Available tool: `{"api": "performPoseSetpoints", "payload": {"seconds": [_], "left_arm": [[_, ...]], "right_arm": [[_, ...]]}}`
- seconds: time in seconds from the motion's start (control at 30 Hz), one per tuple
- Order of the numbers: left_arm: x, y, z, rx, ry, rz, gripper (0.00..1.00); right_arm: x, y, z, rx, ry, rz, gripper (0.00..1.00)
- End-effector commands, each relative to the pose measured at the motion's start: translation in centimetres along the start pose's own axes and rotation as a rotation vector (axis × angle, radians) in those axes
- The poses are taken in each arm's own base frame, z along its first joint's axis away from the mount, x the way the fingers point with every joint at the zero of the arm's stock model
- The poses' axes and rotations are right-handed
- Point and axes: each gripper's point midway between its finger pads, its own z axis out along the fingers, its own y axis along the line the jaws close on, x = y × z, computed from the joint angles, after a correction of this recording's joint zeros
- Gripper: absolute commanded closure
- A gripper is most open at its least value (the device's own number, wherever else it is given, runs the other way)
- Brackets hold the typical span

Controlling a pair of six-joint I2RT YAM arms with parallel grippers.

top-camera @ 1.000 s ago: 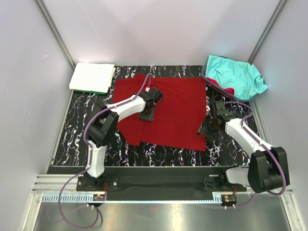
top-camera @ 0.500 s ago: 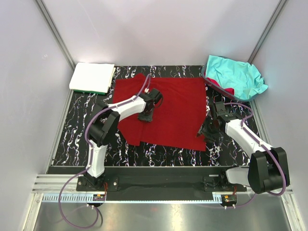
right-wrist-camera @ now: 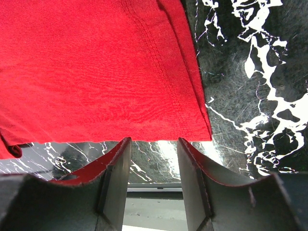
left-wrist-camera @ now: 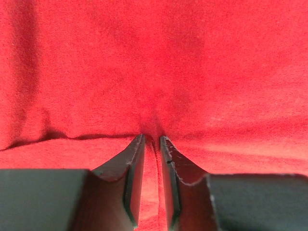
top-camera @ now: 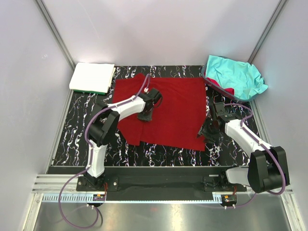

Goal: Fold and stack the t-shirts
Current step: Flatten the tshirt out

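Observation:
The dark red t-shirt (top-camera: 175, 103) lies spread flat on the black marbled mat (top-camera: 77, 139). My left gripper (top-camera: 146, 117) stands on the shirt's left half. In the left wrist view this gripper (left-wrist-camera: 152, 139) has its jaws nearly together, with a raised ridge of the red cloth (left-wrist-camera: 192, 62) pinched between them. My right gripper (top-camera: 204, 132) is at the shirt's near right corner. It (right-wrist-camera: 154, 140) is open, its fingertips right at the hem of the red shirt (right-wrist-camera: 96, 72), with only mat showing between them.
A crumpled turquoise t-shirt (top-camera: 236, 77) lies at the back right, with a bit of red cloth under it. A folded white t-shirt (top-camera: 91, 76) sits on a folded green one (top-camera: 96, 91) at the back left. Metal frame rails border the mat.
The left jaws have drawn closer together on the ridge of red cloth. Both arms have stayed almost where they were.

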Motion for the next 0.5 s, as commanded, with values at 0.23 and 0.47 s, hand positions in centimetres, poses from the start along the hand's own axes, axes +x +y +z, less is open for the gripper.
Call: {"api": "performPoseSetpoints", "payload": {"seconds": [0.23,0.47], "left_arm": [[-0.7,1.8,-1.2,-0.021,-0.06,-0.026,0.75],[-0.9,2.2,-2.1,-0.012,-0.081,-0.045,0.76]], "right_arm": [[-0.4,0.3,-0.3,-0.02,-0.019,0.003,0.5],[-0.4,0.5,-0.2,-0.026,-0.013,-0.003,0.5]]}}
